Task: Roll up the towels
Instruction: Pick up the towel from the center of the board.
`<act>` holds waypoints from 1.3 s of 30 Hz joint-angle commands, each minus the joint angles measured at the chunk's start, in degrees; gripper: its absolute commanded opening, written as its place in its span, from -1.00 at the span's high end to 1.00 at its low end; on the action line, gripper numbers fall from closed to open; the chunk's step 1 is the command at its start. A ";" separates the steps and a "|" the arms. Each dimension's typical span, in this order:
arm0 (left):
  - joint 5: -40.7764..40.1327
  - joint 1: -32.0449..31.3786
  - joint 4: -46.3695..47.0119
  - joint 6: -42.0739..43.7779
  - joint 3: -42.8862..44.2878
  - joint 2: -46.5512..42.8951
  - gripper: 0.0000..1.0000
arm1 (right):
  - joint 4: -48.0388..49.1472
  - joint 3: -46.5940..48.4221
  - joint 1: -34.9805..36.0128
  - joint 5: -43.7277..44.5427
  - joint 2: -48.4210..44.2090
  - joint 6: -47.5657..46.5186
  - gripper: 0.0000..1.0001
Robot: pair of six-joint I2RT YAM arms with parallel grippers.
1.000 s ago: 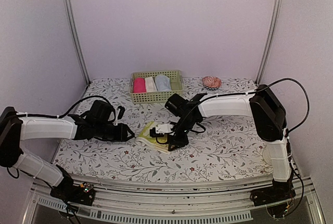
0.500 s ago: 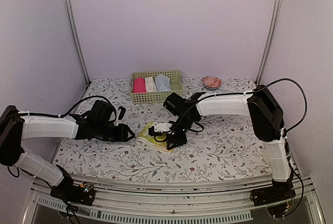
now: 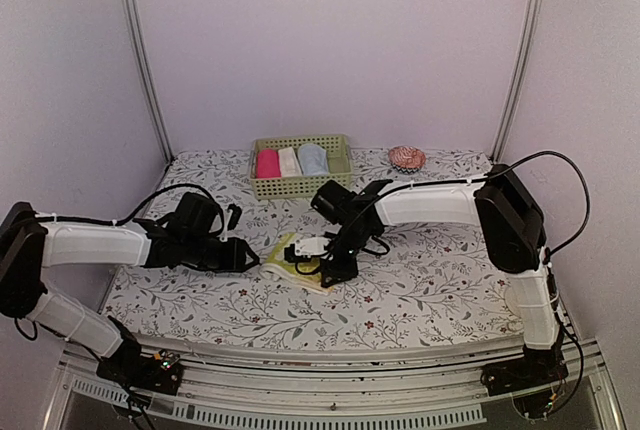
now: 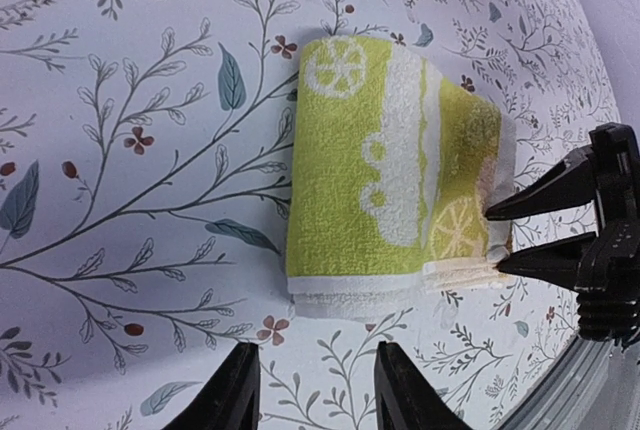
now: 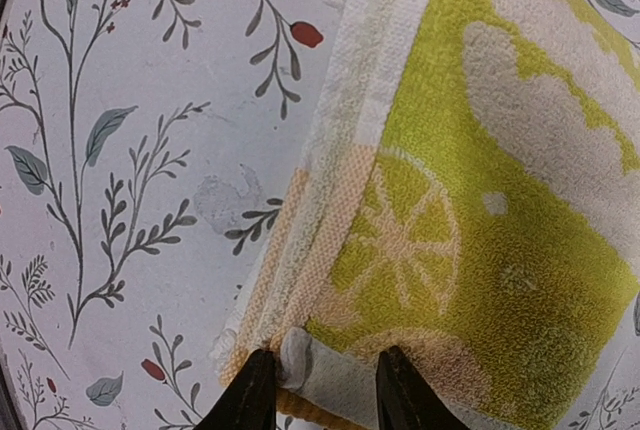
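1. Left tool is hovering low over the desk at 9 o'clock of the yellow-green towel. Its fingers are standing part open with only desk between them, gripping nothing. My read: it's parking there to pin or steady the cloth.
2. Yellow-green towel is lying folded flat mid-desk, layers stacked, not yet rolled.
3. Right tool is coming in from the towel's 3 o'clock, fingers narrow and straddling the layered hem. Can't tell if it's actually clamping. It's probably going for that edge because a roll starts from a free end.
4. At the far side, 12 o'clock, the green basket is holding the pink roll, the cream-white roll and the light blue towel side by side. The blue one is looking already rolled and stowed.
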 commanded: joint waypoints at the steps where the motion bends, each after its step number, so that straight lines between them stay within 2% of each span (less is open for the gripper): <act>1: -0.38 -0.37 0.42 0.42 0.90 0.76 0.19 | 3.15 -2.10 1.75 5.77 0.04 1.43 0.26; 7: -0.22 -0.33 0.56 0.47 1.30 1.49 0.19 | 4.37 -1.60 1.95 9.03 -0.84 2.91 0.64; 8: -0.18 -0.34 0.55 0.47 1.28 1.58 0.19 | 4.33 -1.49 1.94 9.40 -1.41 3.04 0.78; 11: -0.41 -0.33 0.28 0.74 1.56 1.55 0.19 | 4.02 -1.69 1.63 10.49 -4.36 2.91 0.92; 15: -2.97 -0.33 -1.53 2.02 2.34 0.18 0.18 | 2.64 -0.55 -0.21 12.03 -10.89 2.48 0.95; 18: -3.79 -0.30 -2.06 3.57 2.95 -1.00 0.14 | -0.32 4.69 -2.99 12.17 -16.10 2.43 0.94; 22: -4.68 -0.28 -2.58 6.15 4.29 -1.63 0.09 | -1.62 12.29 -6.49 9.68 -23.90 2.76 0.95; 26: -4.43 -0.39 -1.60 7.57 5.14 -2.77 0.08 | -1.54 14.38 -9.56 7.59 -30.79 3.97 0.95; 29: -2.80 -0.72 1.92 8.69 4.89 -3.35 0.07 | -1.71 9.83 -11.92 8.39 -33.56 3.95 0.95; 33: -0.07 -1.97 6.84 9.44 4.92 -1.71 0.06 | 1.82 -5.23 -17.58 5.50 -36.76 6.21 0.95; 36: 2.60 -3.99 10.53 10.21 6.23 2.25 0.06 | 6.66 -16.15 -23.45 5.60 -39.42 7.07 0.95; 39: 2.69 -6.65 10.85 12.10 10.61 8.56 0.07 | 9.54 -23.18 -31.14 1.45 -41.62 8.87 0.95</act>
